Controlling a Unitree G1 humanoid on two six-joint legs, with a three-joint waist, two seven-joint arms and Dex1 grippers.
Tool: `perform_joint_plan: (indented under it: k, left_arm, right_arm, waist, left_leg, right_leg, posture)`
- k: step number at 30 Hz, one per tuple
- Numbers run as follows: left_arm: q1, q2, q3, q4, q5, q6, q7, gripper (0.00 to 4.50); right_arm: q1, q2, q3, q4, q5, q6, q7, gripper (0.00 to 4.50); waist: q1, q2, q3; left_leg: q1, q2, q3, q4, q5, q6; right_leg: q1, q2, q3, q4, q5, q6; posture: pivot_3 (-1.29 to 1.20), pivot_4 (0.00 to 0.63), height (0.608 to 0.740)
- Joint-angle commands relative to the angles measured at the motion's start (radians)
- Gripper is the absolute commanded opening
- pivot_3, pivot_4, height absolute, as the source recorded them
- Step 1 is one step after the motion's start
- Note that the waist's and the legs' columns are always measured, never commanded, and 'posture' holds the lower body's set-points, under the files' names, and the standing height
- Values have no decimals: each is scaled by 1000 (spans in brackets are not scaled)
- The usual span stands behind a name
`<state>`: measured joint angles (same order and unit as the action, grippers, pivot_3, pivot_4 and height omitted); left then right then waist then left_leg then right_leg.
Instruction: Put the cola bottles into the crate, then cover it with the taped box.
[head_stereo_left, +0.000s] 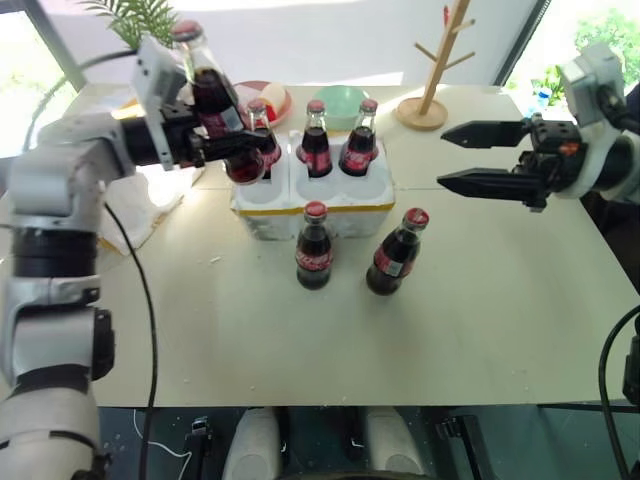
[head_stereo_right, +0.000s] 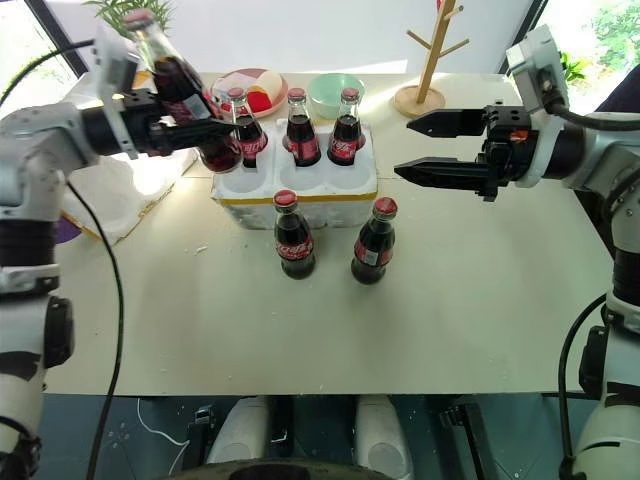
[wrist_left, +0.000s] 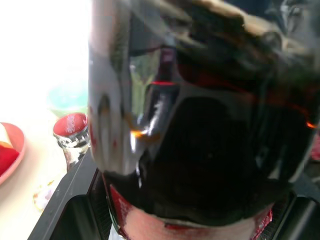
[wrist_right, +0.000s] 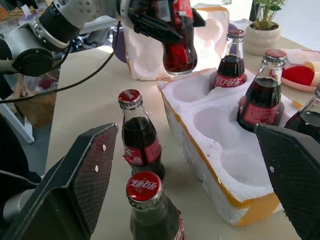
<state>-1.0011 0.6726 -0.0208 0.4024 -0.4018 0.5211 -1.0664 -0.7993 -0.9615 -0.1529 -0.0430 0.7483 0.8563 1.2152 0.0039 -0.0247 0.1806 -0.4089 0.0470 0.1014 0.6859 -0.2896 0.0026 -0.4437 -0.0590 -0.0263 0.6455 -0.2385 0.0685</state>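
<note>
My left gripper (head_stereo_left: 232, 140) is shut on a cola bottle (head_stereo_left: 207, 88), which hangs tilted in the air over the left end of the crate (head_stereo_left: 318, 212). Three cola bottles (head_stereo_left: 316, 140) stand in the crate's back wells, and its front wells (wrist_right: 220, 127) are bare. Two more bottles (head_stereo_left: 314, 250) (head_stereo_left: 395, 255) stand on the table just in front of the crate. My right gripper (head_stereo_left: 444, 157) is open and held level to the right of the crate, pointing at it with nothing between its fingers. The taped box (wrist_right: 145, 57) lies left of the crate.
Behind the crate sit a pink plate with food (head_stereo_left: 275, 95), a green bowl (head_stereo_left: 340, 100) and a wooden peg stand (head_stereo_left: 435, 100). A potted plant (wrist_right: 265, 30) stands at the far side. Black cables hang by my left arm.
</note>
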Motion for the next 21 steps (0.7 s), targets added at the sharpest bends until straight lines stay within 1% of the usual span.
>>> perform_joint_plan:
  k: [1,5,11,15,17,18,19,21]
  left_arm:
    - [-37,-15,-20,56,68,-119,-19,2848]
    - [-37,-65,-26,134,97,-158,-26,2848]
    - [-42,-151,-41,314,200,-293,72,2848]
    - [-42,-179,-40,366,223,-322,88,2848]
    - [-38,-183,-41,366,226,-321,78,3914]
    - [-37,-184,-40,364,227,-319,72,4283]
    - [-35,-185,-38,360,226,-315,65,4422]
    - [-31,-180,-31,342,222,-305,52,4422]
  right_arm:
    - [3,-10,-50,-41,12,-7,-31,4500]
    - [28,-10,-65,-51,13,-10,-58,4500]
    - [50,9,-50,-37,-22,-57,-98,4500]
    - [47,13,-35,-21,-46,-84,-103,4500]
    - [45,15,-22,-9,-64,-103,-102,4500]
    - [44,16,-19,-5,-68,-107,-99,4500]
    - [41,17,-18,-1,-70,-109,-96,4500]
    - [26,21,-12,18,-79,-119,-92,4500]
  waist:
    - [-1,0,0]
    - [1,0,0]
    - [8,0,0]
    - [10,0,0]
    - [10,0,0]
    - [9,0,0]
    - [9,0,0]
    - [9,0,0]
  left_leg:
    - [0,0,0,0,0,0]
    - [-2,0,0,0,0,0]
    - [-2,0,0,2,0,0]
    - [-1,0,-1,6,0,0]
    - [-1,0,-2,9,0,0]
    - [-1,0,-2,10,0,1]
    - [-1,0,-2,11,-1,1]
    - [-1,0,-2,11,-1,2]
  right_leg:
    - [-1,0,0,0,0,0]
    - [-1,0,0,0,0,0]
    - [-1,-1,0,0,0,0]
    - [1,-1,0,2,0,0]
    - [3,-1,0,2,0,0]
    - [3,-1,0,3,0,0]
    - [3,-1,0,3,0,0]
    - [4,-1,0,3,0,0]
  posture:
    - [0,150,740]
    - [0,150,740]
    - [0,150,740]
    - [0,150,740]
    - [0,150,740]
    - [0,150,740]
    - [0,150,740]
    - [0,150,740]
